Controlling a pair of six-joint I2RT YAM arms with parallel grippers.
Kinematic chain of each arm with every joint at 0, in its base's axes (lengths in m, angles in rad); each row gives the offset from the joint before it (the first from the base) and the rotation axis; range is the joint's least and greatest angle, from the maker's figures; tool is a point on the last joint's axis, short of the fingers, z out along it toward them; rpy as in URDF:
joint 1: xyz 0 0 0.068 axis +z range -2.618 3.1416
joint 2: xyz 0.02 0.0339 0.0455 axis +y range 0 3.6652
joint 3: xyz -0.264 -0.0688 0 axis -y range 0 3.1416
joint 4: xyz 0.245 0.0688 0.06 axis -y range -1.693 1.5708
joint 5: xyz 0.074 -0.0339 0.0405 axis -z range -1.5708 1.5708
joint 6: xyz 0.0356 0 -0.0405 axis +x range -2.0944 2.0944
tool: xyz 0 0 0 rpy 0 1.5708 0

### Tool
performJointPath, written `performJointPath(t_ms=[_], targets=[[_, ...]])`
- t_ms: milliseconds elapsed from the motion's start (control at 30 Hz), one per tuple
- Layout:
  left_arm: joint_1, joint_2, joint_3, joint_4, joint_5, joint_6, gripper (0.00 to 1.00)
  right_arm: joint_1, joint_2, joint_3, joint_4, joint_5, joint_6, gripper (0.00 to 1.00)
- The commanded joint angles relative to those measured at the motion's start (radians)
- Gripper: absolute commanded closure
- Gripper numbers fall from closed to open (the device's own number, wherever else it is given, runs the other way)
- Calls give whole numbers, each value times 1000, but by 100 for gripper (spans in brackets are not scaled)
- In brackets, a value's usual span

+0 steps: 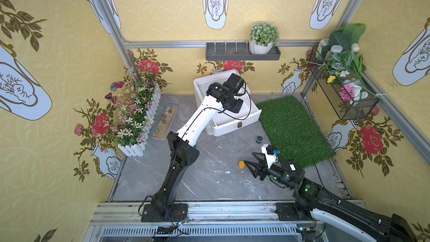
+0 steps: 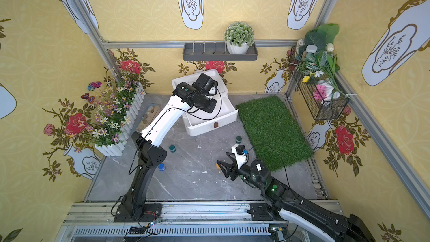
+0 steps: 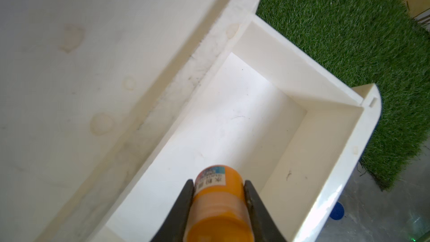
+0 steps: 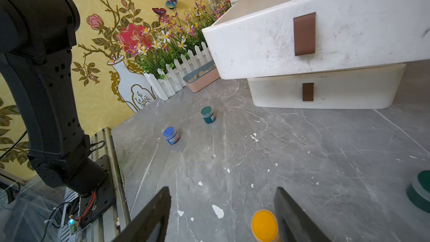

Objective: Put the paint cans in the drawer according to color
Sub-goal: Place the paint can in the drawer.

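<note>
— None of the cans are lying in the drawer (image 3: 290, 77) yet, as far as we are seeing — its white floor is showing bare.

— We are getting close with the first one, though. Our left jaws are clamping an orange can (image 3: 218, 206) by its sides and holding it over the open upper drawer, not yet let go.

— And the second orange can (image 4: 264, 225)?

— It is standing on the counter (image 1: 204, 182) between our right jaws, which are gaping wide and gripping nothing. The can is sitting just beside one finger (image 4: 293, 217); whether it is touching, we cannot tell.

— What are we leaving for later?

— One blue can (image 2: 161, 167) and one dark green can (image 2: 172, 148) are sitting on the counter beside the left arm (image 2: 162, 122), well apart from the drawer. A second dark green can (image 1: 259, 139) is standing near the edge of the grass mat (image 1: 293, 129).

— That is making five. The sixth?

— A blue disc (image 3: 336, 210) is peeking past the drawer front in the left wrist view. We are guessing it is the other blue can, but too little is showing.

— Then we are judging the job barely begun: one drop coming up, five cans to go, and a lower drawer (image 4: 337, 94) sitting further back beneath the open one.
</note>
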Motion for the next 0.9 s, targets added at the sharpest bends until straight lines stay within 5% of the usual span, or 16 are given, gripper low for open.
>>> performJointPath(t_ms=[0,200,400,600,700,867], targets=[[3,27,-4,5,33,23,68,-1,1,-1,18,20,3,29],[9,65,-7,13,47,25,65,-1,3,-2,18,24,2,29],[10,59,-6,27,66,14,50,-1,8,0,15,23,0,29],[1,-28,-43,50,95,-11,50,-1,12,0,17,20,1,29],[-23,-143,-145,112,107,-14,50,-5,20,3,16,13,1,29],[-54,-442,-510,349,111,-38,50,-13,98,46,-17,-17,0,29]])
